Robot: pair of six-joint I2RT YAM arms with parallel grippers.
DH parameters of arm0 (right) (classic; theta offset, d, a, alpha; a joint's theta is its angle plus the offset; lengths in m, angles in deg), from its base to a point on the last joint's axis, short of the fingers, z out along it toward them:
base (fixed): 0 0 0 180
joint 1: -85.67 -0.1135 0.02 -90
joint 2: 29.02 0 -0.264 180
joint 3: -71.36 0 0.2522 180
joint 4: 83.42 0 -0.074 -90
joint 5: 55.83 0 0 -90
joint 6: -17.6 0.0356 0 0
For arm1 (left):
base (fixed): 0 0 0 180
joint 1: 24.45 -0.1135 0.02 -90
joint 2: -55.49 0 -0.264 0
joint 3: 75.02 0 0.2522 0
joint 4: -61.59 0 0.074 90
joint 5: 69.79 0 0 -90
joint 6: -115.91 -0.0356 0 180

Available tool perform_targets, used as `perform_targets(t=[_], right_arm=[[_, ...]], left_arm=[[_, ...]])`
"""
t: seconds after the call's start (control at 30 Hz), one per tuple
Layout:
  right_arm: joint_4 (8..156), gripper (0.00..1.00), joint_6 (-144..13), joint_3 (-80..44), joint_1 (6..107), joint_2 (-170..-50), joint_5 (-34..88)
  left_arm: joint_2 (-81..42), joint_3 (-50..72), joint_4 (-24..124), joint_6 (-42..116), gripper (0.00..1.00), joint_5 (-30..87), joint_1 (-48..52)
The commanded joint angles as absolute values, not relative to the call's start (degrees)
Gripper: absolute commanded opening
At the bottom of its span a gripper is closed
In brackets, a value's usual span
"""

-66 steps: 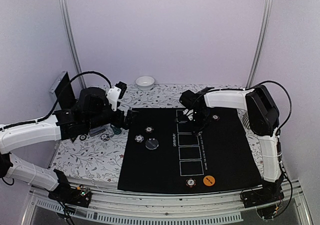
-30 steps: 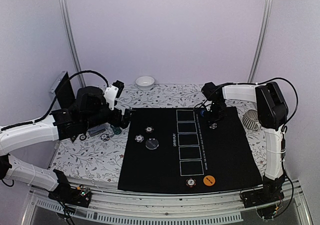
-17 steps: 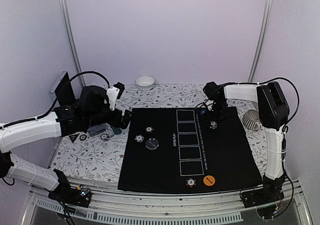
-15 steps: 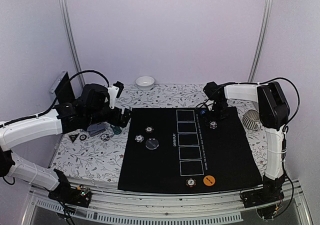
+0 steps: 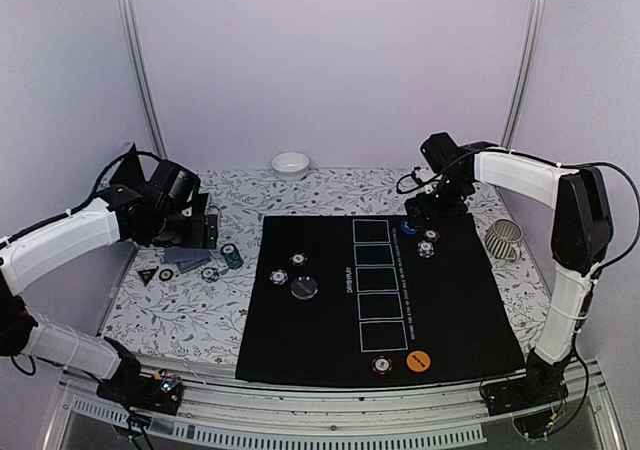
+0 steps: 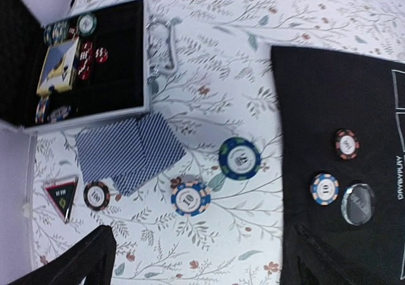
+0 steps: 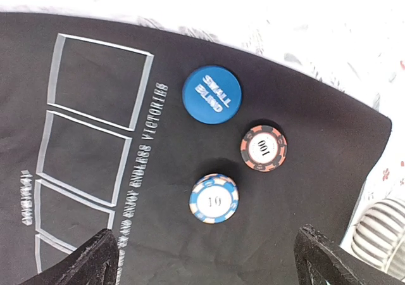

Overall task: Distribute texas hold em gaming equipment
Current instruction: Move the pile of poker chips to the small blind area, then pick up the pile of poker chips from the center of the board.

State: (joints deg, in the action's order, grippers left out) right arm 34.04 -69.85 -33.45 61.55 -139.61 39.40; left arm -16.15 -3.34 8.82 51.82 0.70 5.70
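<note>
My right gripper (image 5: 432,208) (image 7: 209,267) hangs open above the black mat's (image 5: 450,300) far right corner, holding nothing. Below it lie a blue "small blind" disc (image 7: 212,95) (image 5: 408,227), a red-and-black 100 chip (image 7: 263,148) and a blue-and-white 10 chip (image 7: 214,199). My left gripper (image 5: 205,230) (image 6: 202,267) is open and empty over the flowered cloth. Under it are a blue 10 chip (image 6: 190,198), a green-edged chip (image 6: 240,158), a dark chip (image 6: 97,195) and spread blue-backed cards (image 6: 130,151). On the mat's left lie a red chip (image 6: 347,144), a blue chip (image 6: 324,189) and a clear disc (image 6: 357,204).
An open chip case (image 6: 95,63) with more chips stands at the far left. A triangular marker (image 6: 61,196) lies near the dark chip. A white bowl (image 5: 290,164) sits at the back. A striped cup (image 5: 506,238) lies right of the mat. An orange disc (image 5: 419,360) and chip (image 5: 381,366) lie at the near edge.
My right gripper has opened, left the blue-and-white chip on the mat and risen. My left arm has drawn back to the left, away from the mat's edge.
</note>
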Motion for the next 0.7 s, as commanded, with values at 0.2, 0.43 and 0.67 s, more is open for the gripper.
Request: perform_targets(t=[0.2, 0.43, 0.67], right_arm=[[35.5, 0.99, -69.7, -30.8, 61.1, -131.3, 35.5], [35.5, 0.99, -69.7, -30.3, 61.1, -130.0, 35.4], [35.4, 0.99, -69.7, -29.8, 61.1, -130.0, 36.0]], left_arm=[[-22.8, -11.9, 8.7, 54.8, 0.82, 8.0, -1.4], [-30.2, -12.3, 15.8, 51.9, 0.88, 10.7, -2.0], [-36.7, -11.8, 20.5, 49.8, 0.80, 11.1, -2.1]])
